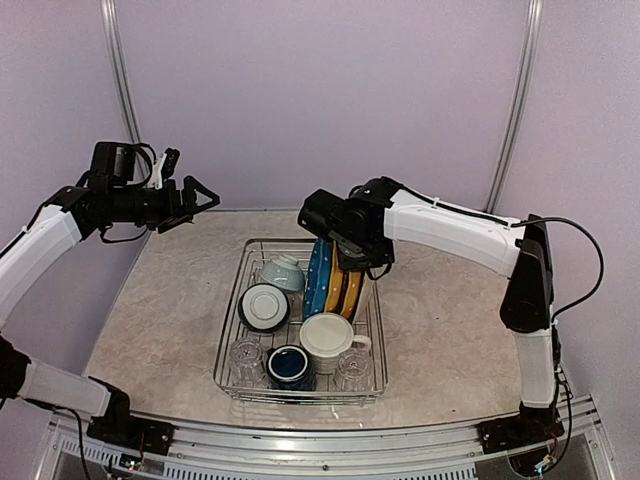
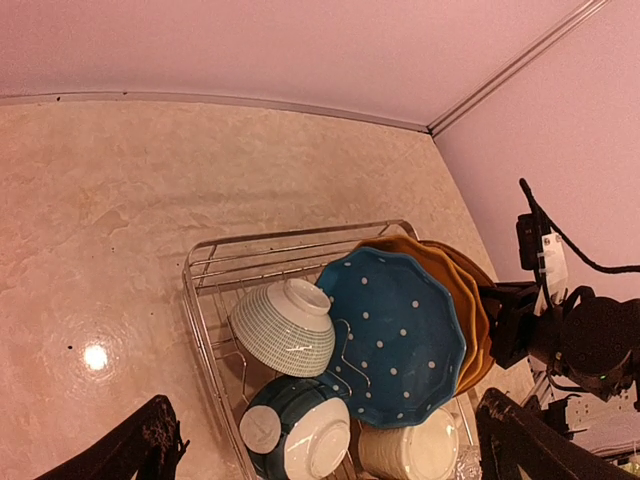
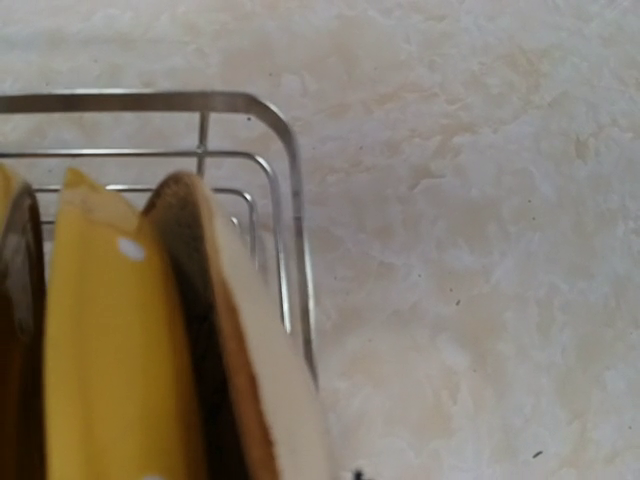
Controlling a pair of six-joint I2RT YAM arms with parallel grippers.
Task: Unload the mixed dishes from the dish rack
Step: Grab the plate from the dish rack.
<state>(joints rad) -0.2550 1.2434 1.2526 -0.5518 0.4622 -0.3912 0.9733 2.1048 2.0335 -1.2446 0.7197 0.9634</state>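
The dish rack (image 1: pixel 228 340) stands mid-table with mixed dishes inside. A blue dotted plate (image 1: pixel 318 275), yellow plates (image 1: pixel 345 290) and a brown and cream plate stand upright in its prongs. Two bowls (image 1: pixel 283 272) (image 1: pixel 264 306), a cream mug (image 1: pixel 328 340), a navy mug (image 1: pixel 290 366) and two clear glasses (image 1: pixel 246 357) (image 1: pixel 352 368) fill the remaining space. My right gripper (image 1: pixel 355 262) is down on the top rim of the outermost plate, the brown and cream one, and shut on it; its fingers are hidden in the right wrist view. My left gripper (image 1: pixel 190 200) hangs open, high and left of the rack, empty.
The rack's far right corner (image 3: pixel 280 130) sits close beside the gripped plate. Bare marbled tabletop (image 1: pixel 440 330) lies right of the rack and more (image 1: pixel 160 320) to its left. Purple walls close in the back and sides.
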